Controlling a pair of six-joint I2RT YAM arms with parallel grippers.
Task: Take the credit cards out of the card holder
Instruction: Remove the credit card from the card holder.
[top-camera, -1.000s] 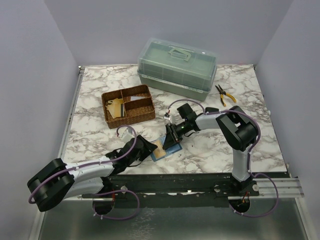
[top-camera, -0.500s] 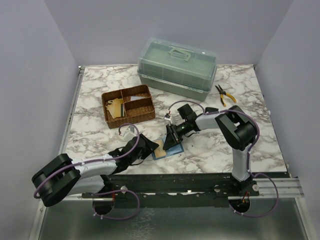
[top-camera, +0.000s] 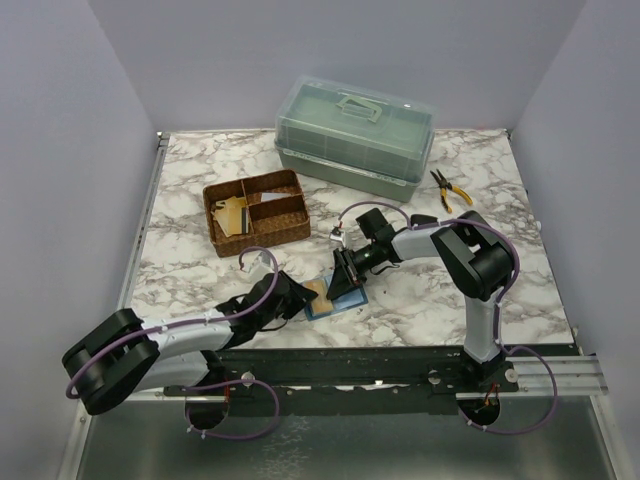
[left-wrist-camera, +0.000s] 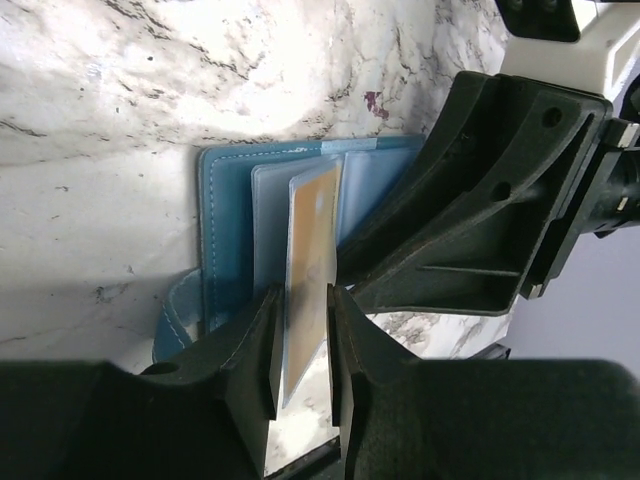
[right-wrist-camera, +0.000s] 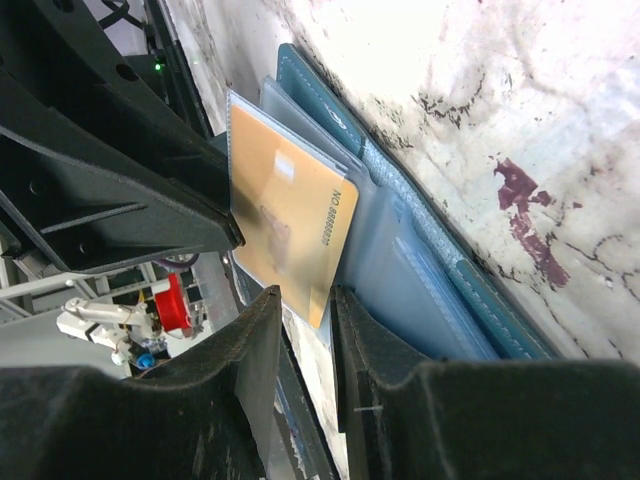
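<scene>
Jaws of the left gripper (left-wrist-camera: 302, 350) are part open around the free end of one tan-orange credit card (left-wrist-camera: 310, 260), which sits partly out of a pocket in the open teal card holder (left-wrist-camera: 225, 220), flat on the marble table (left-wrist-camera: 100, 100) near the arm bases. Right gripper (right-wrist-camera: 305, 330) jaws are nearly together at the holder's edge; can't tell if I'm gripping it. Card looks light, stiff, slick: I'd hold the flat faces & pull straight. Print reads "NO" + digits, prob 8s

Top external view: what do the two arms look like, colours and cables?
Both arms have white-grey links with black joint housings. A purple cable loops along each, left arm and right arm. The left hand and right hand each have two matte black fingers.
</scene>
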